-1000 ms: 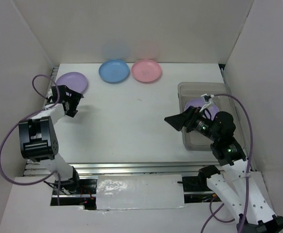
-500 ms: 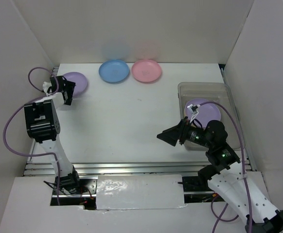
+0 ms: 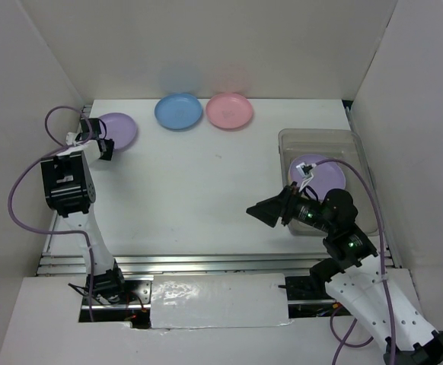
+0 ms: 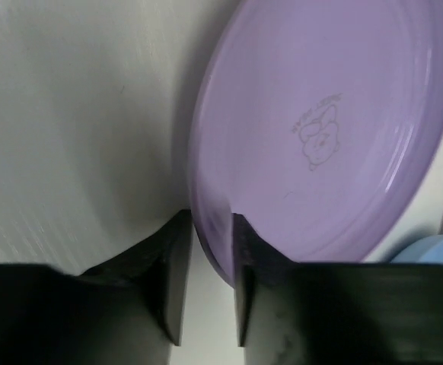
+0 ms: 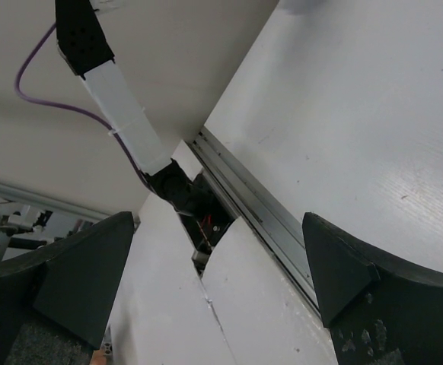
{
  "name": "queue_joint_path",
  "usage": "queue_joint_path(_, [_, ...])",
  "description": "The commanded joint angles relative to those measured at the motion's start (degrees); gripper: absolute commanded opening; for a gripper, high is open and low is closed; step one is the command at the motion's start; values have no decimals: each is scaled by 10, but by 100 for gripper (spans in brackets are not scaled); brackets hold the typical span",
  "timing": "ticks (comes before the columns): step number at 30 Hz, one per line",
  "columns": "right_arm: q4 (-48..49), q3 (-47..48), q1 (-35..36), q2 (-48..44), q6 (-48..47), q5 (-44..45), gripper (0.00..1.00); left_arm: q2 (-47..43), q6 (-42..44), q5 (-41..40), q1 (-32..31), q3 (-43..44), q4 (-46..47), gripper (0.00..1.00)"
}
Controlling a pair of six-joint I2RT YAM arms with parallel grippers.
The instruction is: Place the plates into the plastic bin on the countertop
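Observation:
A purple plate (image 3: 119, 129) lies at the back left of the countertop (image 3: 199, 182). My left gripper (image 3: 103, 146) is at its near-left edge. In the left wrist view the plate's rim (image 4: 214, 243) stands between the two fingers, and the left gripper (image 4: 209, 225) is closing on the purple plate. A blue plate (image 3: 179, 111) and a pink plate (image 3: 230, 111) sit side by side at the back. The plastic bin (image 3: 286, 144) stands at the right with another purple plate (image 3: 320, 173) inside. My right gripper (image 3: 266, 211) hangs open and empty just left of the bin.
White walls close in the table on the left, back and right. A metal rail (image 3: 206, 262) runs along the front edge, also seen in the right wrist view as the rail (image 5: 259, 205). The blue plate's edge (image 4: 435, 251) shows beside the purple one.
My left gripper reached the purple plate's edge and began closing its fingers on the rim. The right arm drew back from the bin toward the front, then held still, open.

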Motion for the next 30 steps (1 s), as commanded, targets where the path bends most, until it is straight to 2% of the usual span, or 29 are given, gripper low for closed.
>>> queue_joint_path(1, [-13, 33, 1, -17, -12, 17, 100, 26, -4, -14, 5, 24, -47, 37])
queue_joint_path(2, [-25, 39, 1, -23, -14, 26, 100, 28, -6, -13, 4, 26, -52, 31])
queue_joint_path(4, [-41, 50, 1, -29, -20, 43, 100, 31, -9, -10, 6, 30, -55, 29])
queue_joint_path(5, [-51, 53, 0, -37, -23, 46, 100, 36, -8, -3, 8, 31, -62, 9])
queue_joint_path(6, [-56, 55, -1, -39, -28, 57, 100, 37, -5, 1, 7, 41, -72, 0])
queue_joint_path(10, [-91, 79, -3, -39, -48, 98, 100, -16, 9, -9, -2, 32, -122, 0])
queue_joint_path(12, [-106, 87, -2, -20, -58, 124, 100, -110, 40, -22, -10, -32, -100, 0])
queue_joint_path(13, [-103, 88, -2, -6, -58, 135, 100, -186, 55, -29, -26, -54, -94, 0])
queue_joint_path(15, [-93, 86, 3, 11, -58, 151, 100, -257, 101, -46, -53, -105, -104, 0])
queue_joint_path(16, [-92, 92, 5, 21, -58, 171, 100, -290, 119, -49, -96, -120, -106, 0])
queue_joint_path(17, [-87, 98, 8, 47, -64, 186, 100, -352, 138, -55, -125, -150, -107, 0])
queue_joint_path(18, [-91, 106, 13, 64, -68, 208, 100, -376, 151, -54, -142, -166, -123, 0])
queue_joint_path(19, [-95, 129, 30, 80, -75, 257, 100, -418, 152, -41, -201, -183, -126, 0])
queue_joint_path(23, [-126, 196, 61, 185, -114, 345, 100, -521, 137, -8, -307, -293, -112, 0])
queue_joint_path(26, [-117, 222, 63, 228, -133, 370, 100, -561, 149, 23, -372, -310, -107, 0])
queue_joint_path(30, [-120, 233, 63, 282, -132, 394, 100, -602, 162, -1, -469, -284, -158, 0])
